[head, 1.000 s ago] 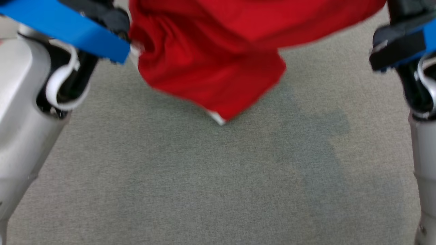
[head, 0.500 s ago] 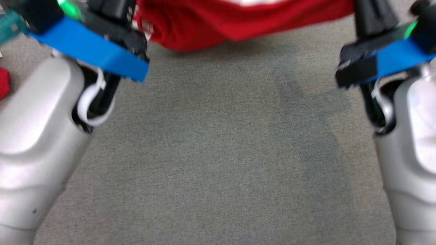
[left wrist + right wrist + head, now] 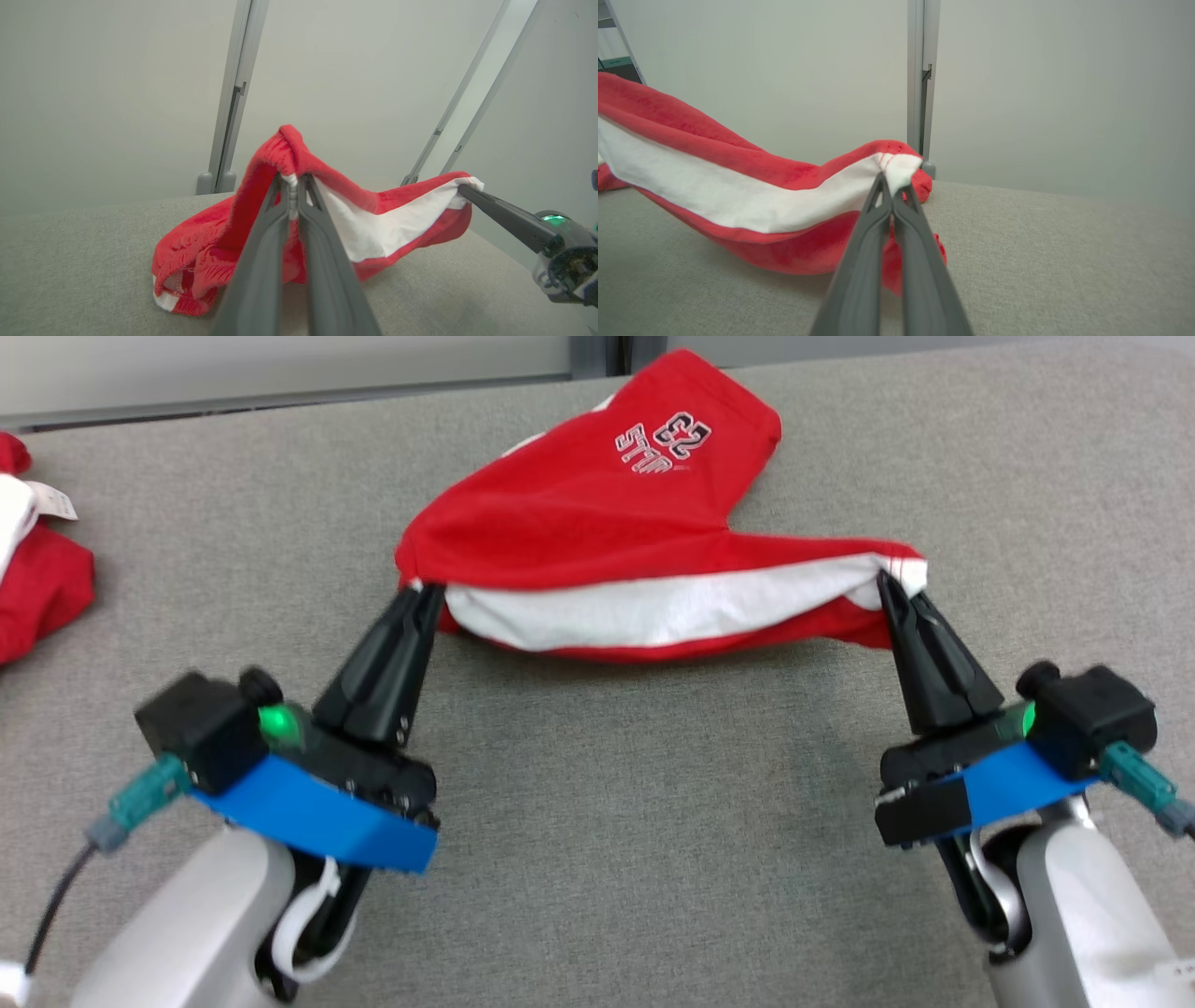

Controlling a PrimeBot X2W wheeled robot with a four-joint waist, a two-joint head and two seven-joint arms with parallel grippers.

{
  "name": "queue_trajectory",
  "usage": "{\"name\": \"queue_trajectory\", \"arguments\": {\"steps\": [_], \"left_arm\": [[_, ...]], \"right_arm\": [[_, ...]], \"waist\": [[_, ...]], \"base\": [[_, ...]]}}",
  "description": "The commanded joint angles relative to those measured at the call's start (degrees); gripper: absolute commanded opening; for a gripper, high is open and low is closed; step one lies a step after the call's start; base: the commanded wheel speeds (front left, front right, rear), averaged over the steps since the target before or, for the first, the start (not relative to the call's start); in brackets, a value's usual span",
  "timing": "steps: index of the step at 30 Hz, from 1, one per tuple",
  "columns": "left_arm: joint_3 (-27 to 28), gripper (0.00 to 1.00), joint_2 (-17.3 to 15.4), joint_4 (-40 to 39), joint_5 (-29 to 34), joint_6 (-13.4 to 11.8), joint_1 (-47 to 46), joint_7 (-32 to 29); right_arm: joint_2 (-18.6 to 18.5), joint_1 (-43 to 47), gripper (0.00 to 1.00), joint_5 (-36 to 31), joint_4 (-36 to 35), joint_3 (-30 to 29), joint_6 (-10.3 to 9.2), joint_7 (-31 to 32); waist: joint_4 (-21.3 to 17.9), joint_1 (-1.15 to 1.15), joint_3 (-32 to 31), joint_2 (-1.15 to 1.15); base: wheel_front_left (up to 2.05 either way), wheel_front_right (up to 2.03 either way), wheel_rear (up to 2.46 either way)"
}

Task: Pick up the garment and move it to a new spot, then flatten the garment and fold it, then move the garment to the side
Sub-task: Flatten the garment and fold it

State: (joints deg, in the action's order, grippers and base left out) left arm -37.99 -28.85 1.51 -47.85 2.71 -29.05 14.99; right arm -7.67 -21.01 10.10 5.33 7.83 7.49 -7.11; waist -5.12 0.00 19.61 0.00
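Observation:
The garment is a pair of red shorts [image 3: 597, 523] with white side stripes and a printed "23" logo, stretched across the far middle of the grey table [image 3: 597, 821]. My left gripper [image 3: 425, 590] is shut on its left waistband corner, and my right gripper [image 3: 887, 581] is shut on a leg hem corner. The stripe hangs slack between them while the other leg rests on the table behind. In the left wrist view the fingers [image 3: 292, 184] pinch the red cloth [image 3: 210, 238]. From the right wrist, the tips [image 3: 892, 182] clamp the white-edged corner [image 3: 899, 168].
Another red and white garment [image 3: 37, 569] lies at the table's left edge. A pale wall with a grey post [image 3: 597, 350] runs behind the table's far edge. Bare grey cloth surface spreads between my arms and toward me.
The head camera has tilted up, so the whole view shifted. The shorts, earlier hanging bunched close to the camera, now lie farther out with one leg resting on the table, one striped side spread between both grippers.

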Motion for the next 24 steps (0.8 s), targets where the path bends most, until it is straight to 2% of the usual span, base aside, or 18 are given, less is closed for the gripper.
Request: {"name": "queue_trajectory", "arguments": {"steps": [1, 9, 17, 21, 24], "left_arm": [[1.15, 0.00, 0.24, -2.07, 1.08, -0.91, 3.45, 0.27], [4.65, 0.00, 2.53, -9.47, 4.10, -3.51, 16.54, 0.28], [3.14, 0.00, 0.80, -15.11, 5.18, -4.98, 24.20, -0.52], [2.17, 0.00, 1.32, -15.81, 3.81, -5.69, 26.23, -1.85], [0.72, 0.00, 2.93, -13.44, 2.27, -5.38, 25.97, -3.55]], "right_arm": [[0.74, 3.15, 0.00, -0.29, -2.02, -0.65, 0.01, 0.36], [2.82, 14.36, 0.00, 1.11, -10.55, -3.03, 0.01, 3.81], [4.00, 23.37, 0.00, 1.03, -22.65, -7.26, 0.01, 7.88], [4.25, 24.80, 0.00, 0.13, -25.01, -9.13, 0.01, 10.53], [3.93, 22.16, 0.00, 0.46, -24.29, -9.84, 0.01, 11.56]], "waist": [[0.13, 0.00, -1.02, 0.00], [0.25, 0.00, -6.10, 0.00], [0.35, 0.00, -8.36, 0.00], [1.55, 0.00, -7.38, 0.00], [2.96, 0.00, -5.97, 0.00]], "base": [[0.00, 0.00, 0.00], [0.00, 0.00, 0.00], [0.00, 0.00, 0.00], [0.00, 0.00, 0.00], [0.00, 0.00, 0.00]]}}
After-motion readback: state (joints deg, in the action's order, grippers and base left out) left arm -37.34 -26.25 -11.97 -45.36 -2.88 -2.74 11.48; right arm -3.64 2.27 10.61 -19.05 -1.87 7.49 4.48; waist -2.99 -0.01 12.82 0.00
